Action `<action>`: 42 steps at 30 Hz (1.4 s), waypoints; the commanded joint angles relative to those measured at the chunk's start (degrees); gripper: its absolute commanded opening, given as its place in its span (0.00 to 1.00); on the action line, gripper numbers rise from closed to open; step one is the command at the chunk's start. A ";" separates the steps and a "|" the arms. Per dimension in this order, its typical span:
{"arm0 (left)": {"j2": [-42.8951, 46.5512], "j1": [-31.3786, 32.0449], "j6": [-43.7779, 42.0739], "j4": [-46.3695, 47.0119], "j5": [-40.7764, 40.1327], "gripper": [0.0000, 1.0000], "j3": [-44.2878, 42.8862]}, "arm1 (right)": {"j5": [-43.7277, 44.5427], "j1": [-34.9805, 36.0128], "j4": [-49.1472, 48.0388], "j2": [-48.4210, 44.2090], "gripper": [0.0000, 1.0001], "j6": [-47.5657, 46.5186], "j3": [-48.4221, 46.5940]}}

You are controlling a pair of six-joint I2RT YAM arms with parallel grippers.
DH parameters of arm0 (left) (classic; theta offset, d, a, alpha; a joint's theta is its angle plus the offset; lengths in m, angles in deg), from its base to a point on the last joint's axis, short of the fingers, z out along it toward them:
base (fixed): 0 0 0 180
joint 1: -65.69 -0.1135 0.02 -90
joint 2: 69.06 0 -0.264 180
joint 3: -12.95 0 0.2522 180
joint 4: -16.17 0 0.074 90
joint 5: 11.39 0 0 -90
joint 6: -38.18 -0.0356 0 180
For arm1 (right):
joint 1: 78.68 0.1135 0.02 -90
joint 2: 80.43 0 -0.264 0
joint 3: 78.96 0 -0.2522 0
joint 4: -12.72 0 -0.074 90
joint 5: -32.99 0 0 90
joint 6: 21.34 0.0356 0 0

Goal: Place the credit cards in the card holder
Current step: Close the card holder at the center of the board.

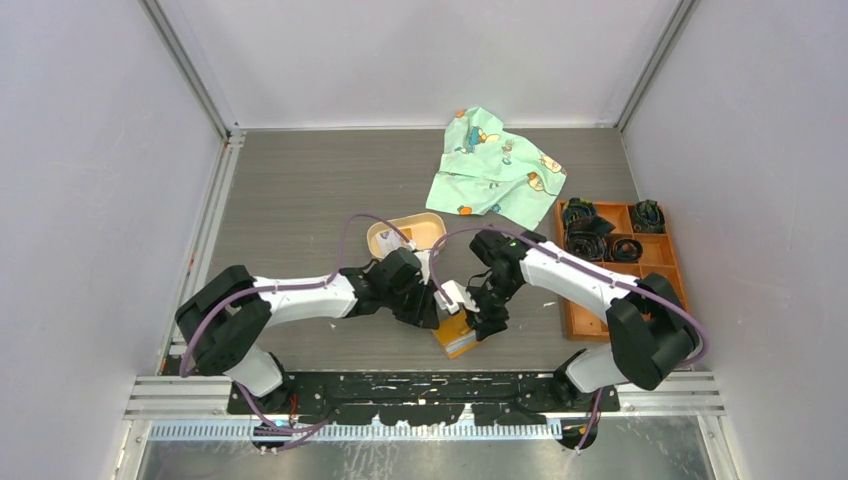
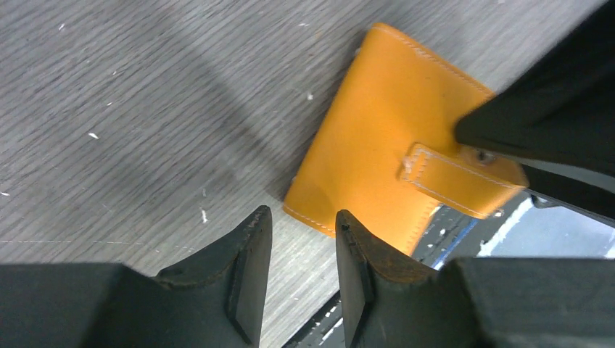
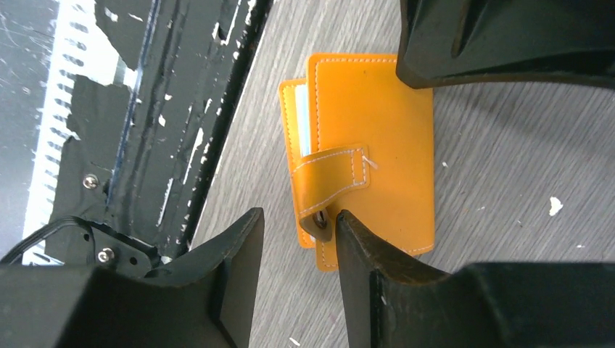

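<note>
Folded card holder (image 1: 455,332) lies at the counter's (image 1: 300,200) near edge, centre, credit cards (image 3: 304,123) peeking out. Over it, left fingers (image 2: 250,250) slightly spread, empty; right fingers (image 3: 366,254) parted around the strap tip (image 3: 318,217).

Grey wood-grain table (image 1: 300,200) lies under both pairs of jaws. Oval tan tray (image 1: 425,228) sits just beyond the jaws, slightly left. Green printed cloth (image 1: 497,170), crumpled, lies farther back, well apart from them. Orange compartment box (image 1: 662,258) is off to the right of the jaws, with dark coiled items (image 1: 590,228) in its far cells. Black perforated base plate (image 1: 420,395) runs along the near side of the jaws.
</note>
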 commanded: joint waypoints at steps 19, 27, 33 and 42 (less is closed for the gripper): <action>-5.20 2.15 5.86 15.37 5.00 0.28 1.37 | 3.61 2.81 -2.08 0.10 0.08 2.08 -0.23; -9.35 0.66 6.36 13.61 2.23 0.28 0.19 | 2.53 2.45 6.07 1.76 0.02 0.70 -3.82; -10.32 -0.26 6.26 13.74 1.88 0.28 -0.05 | 5.08 2.76 14.39 7.23 0.12 -4.72 -4.70; -11.79 -0.31 6.29 14.44 1.87 0.28 -1.38 | 7.99 3.78 13.90 9.18 0.33 -2.91 -4.54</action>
